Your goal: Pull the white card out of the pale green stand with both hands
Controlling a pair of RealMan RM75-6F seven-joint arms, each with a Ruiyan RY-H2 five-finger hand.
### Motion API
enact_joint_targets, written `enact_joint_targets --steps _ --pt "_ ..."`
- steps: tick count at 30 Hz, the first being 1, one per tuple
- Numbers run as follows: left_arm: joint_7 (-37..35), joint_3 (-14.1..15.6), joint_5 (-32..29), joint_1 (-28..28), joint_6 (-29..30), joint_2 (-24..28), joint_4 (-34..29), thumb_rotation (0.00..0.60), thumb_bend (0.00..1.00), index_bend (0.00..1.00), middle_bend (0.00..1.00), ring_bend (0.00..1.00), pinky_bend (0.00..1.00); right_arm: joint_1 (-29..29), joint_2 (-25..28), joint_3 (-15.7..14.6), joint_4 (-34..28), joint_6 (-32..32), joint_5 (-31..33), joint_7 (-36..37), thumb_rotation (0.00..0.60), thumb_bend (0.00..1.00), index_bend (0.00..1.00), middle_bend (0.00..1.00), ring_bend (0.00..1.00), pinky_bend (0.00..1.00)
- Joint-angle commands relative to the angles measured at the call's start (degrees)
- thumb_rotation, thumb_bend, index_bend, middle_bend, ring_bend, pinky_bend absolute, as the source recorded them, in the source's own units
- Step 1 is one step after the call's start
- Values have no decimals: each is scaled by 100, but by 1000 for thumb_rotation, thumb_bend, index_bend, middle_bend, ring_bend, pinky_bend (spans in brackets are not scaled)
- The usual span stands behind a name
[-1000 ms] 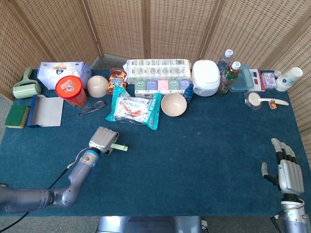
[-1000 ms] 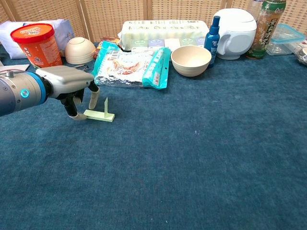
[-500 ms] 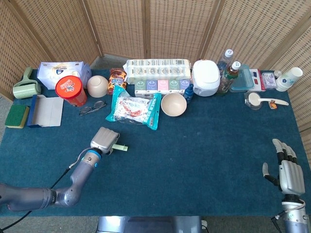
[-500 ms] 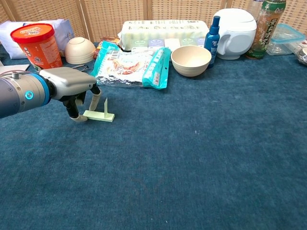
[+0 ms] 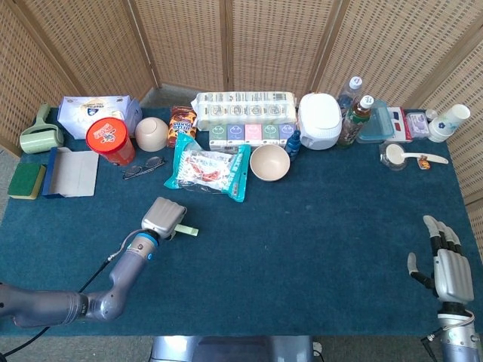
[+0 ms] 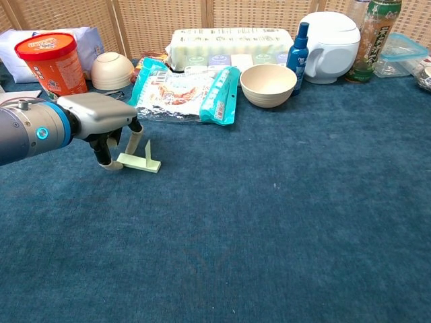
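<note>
Two hands show up for us here, and they're well apart on the big blue bench (image 5: 317, 241).

Largest stuff first: along the far edge we've got a long pack of white rolls (image 5: 244, 106) with a white lidded pot (image 5: 320, 121) next to it, then a crinkly snack bag (image 5: 208, 170) lying flat in front, with a beige bowl (image 5: 269, 162) just beside its right end. A red tub (image 5: 110, 140) sits further left.

The left hand (image 6: 97, 121) is down on the bench near the front left, fingers (image 6: 133, 142) curled down around the left end of the pale green stand (image 6: 140, 161). We can see fingertips touching the stand's base, so it's holding that end of it.

The right hand (image 5: 447, 270) only shows in the head view, way over at the front right corner, fingers spread and holding nothing.

The stand itself lies on the cloth in front of the snack bag, its thin upright piece sticking up just right of the left fingers. We can't tell whether the white card is in it; too small to make out.
</note>
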Motion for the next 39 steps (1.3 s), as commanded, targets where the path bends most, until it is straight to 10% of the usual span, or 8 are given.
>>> enact_joint_targets --steps 1,26,32,39 --pt "-227 -28 242 65 21 120 -88 600 364 640 1000 1000 1000 11 4 1 -13 -15 -11 8 600 524 0 114 8 55" --pt "-2531 22 2741 295 -1118 2923 -1944 600 375 689 1000 1000 1000 685 -116 -117 -369 -654 -833 1003 600 524 0 216 102 146" --pt "-2686 -32 2944 226 -1262 3096 -2002 600 376 691 1000 1000 1000 952 -228 -199 -361 -780 -1250 1686 600 525 0 341 255 328" --pt "-2760 -146 3021 113 -1366 3219 -2030 600 376 691 1000 1000 1000 1395 -425 -171 -313 -885 -1715 2385 600 524 30 622 738 696"
